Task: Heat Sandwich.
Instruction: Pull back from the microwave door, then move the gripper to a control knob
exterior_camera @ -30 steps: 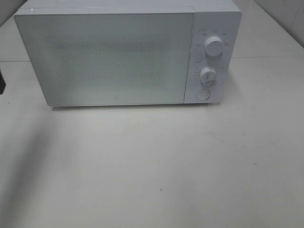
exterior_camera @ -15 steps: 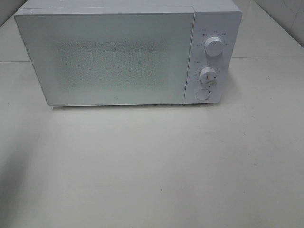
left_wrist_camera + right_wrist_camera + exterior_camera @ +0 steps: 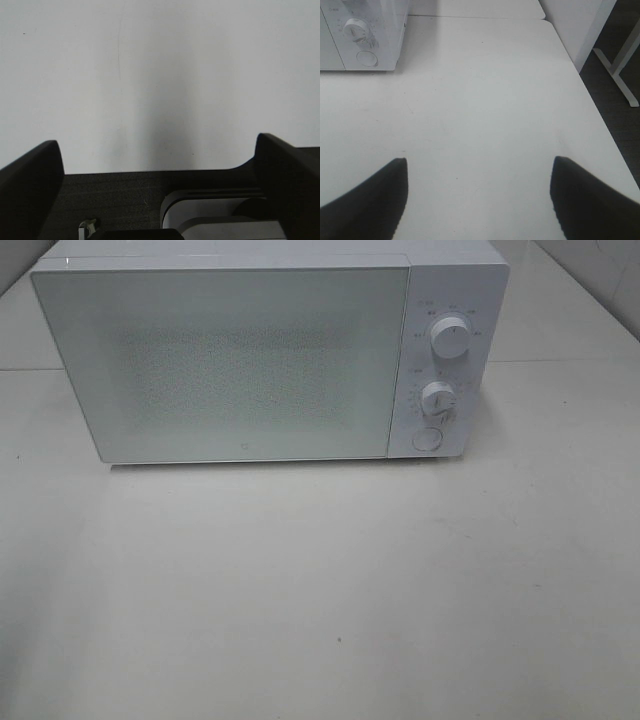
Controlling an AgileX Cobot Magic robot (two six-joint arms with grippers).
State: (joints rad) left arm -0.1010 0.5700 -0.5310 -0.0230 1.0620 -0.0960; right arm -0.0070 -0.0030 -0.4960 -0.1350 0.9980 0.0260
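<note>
At the back of the white table (image 3: 320, 590) a white microwave (image 3: 250, 360) stands with its door (image 3: 220, 360) shut. No sandwich shows anywhere; it may sit behind that frosted door. The left gripper (image 3: 157, 147) and right gripper (image 3: 480, 162) hang spread and empty, held back, likely to keep clear of the oven. Dark floor (image 3: 620, 50) lies past the matte table's edge.
</note>
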